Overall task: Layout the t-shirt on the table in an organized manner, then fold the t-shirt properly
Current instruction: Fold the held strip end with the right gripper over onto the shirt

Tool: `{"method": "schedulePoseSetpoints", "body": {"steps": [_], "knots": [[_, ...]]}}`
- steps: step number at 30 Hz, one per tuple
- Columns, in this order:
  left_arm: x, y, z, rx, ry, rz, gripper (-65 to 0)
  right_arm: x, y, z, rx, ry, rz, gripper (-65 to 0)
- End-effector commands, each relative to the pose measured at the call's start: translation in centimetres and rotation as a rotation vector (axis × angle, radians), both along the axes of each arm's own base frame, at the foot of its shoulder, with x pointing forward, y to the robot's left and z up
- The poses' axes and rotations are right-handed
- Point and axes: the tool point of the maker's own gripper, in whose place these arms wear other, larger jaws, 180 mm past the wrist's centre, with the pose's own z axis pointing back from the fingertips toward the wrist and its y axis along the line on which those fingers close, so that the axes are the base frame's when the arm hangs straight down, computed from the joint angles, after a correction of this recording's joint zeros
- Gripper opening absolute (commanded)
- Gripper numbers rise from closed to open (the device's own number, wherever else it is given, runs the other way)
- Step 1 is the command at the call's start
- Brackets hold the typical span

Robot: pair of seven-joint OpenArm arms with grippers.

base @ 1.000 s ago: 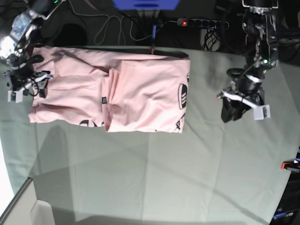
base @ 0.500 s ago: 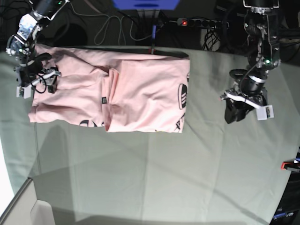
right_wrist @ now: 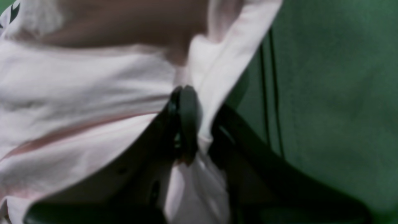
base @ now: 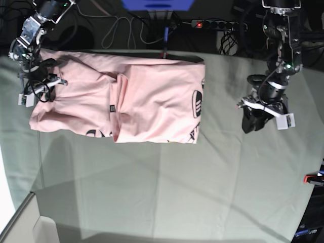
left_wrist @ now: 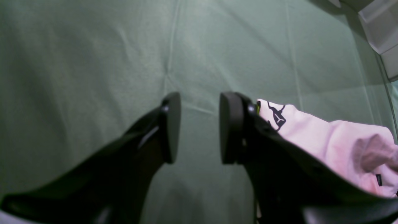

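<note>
The pale pink t-shirt (base: 147,96) lies folded into a long band across the far half of the table (base: 177,192), black print showing at its right end and front edge. My right gripper (base: 36,87) sits at the shirt's left end. In the right wrist view that gripper (right_wrist: 203,124) is shut on a folded edge of the t-shirt (right_wrist: 77,90), with pink cloth pinched between the fingers. My left gripper (base: 251,121) hovers over bare table to the right of the shirt. The left wrist view shows it (left_wrist: 199,130) open with nothing between the pads, the t-shirt (left_wrist: 326,140) beside its right finger.
A power strip (base: 217,24) and cables lie beyond the table's far edge, near a blue object (base: 157,4). A red clamp (base: 311,178) sits at the right edge. A white box (base: 30,225) stands at the near left corner.
My right gripper has moved a little toward the far edge and shut on the shirt's left end, which has shifted slightly. The left arm has hardly moved.
</note>
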Motion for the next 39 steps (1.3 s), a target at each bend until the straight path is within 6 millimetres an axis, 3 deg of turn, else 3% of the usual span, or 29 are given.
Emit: {"method": "schedulePoseSetpoints", "body": {"steps": [1,7,12,20,27,34,39], "knots": [[0.7,0.4,1.3,0.005,-0.05,-0.001,-44.2,-0.6,0.1,-0.4,-0.009,0.046,0.025,-65.0],[0.8,0.4,1.7,0.008,-0.058,-0.002,-44.2,0.8,-0.4,3.7,-0.105,-0.047,0.035,-65.0],[0.7,0.4,1.6,0.008,-0.057,-0.001,-44.2,2.0,0.9,7.8,-0.168,-0.144,0.043,-65.0],[0.5,1.0,1.6,0.027,-0.05,-0.003,-44.2,3.0,6.8,11.2,-0.207,-0.221,0.218,-65.0],[0.4,2.7,2.0,0.035,-0.059,0.043,-44.2,3.1,12.1,11.3,-0.181,-0.231,0.362,-65.0],[-0.1,3.3,1.7,0.043,-0.047,0.054,-44.2,4.5,19.5,12.1,-0.131,-0.285,0.555,-65.0],[-1.3,4.6,1.1,0.053,-0.025,0.083,-44.2,5.6,26.1,13.6,-0.116,-0.351,0.741,-65.0]]}}
